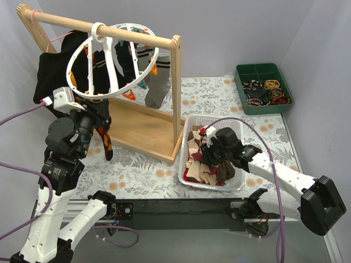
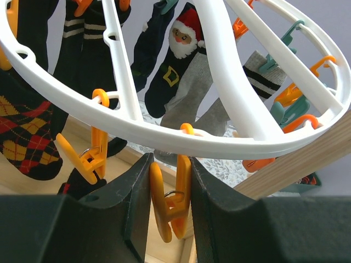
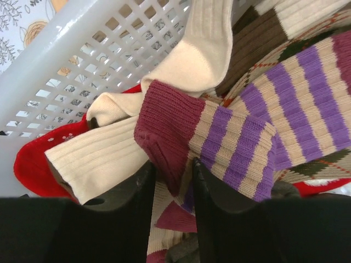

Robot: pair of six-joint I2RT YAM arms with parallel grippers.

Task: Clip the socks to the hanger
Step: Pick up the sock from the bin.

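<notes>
The left pincer (image 2: 169,159) is clamped on an orange clothespin (image 2: 171,208) hung from the white hanger (image 2: 164,134), which is hooked over the wooden rail (image 1: 109,30). The right pincer (image 3: 173,170) is open around the maroon cuff of the purple-striped sock (image 3: 236,137), among other socks (image 3: 192,49) in the white basket (image 3: 82,60) on the table (image 1: 137,170).

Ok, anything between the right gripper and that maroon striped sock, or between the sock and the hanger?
Nothing at the right gripper: the maroon striped sock is between its open fingers. Toward the hanger, the wooden stand's upright post stands between basket and ring.
</notes>
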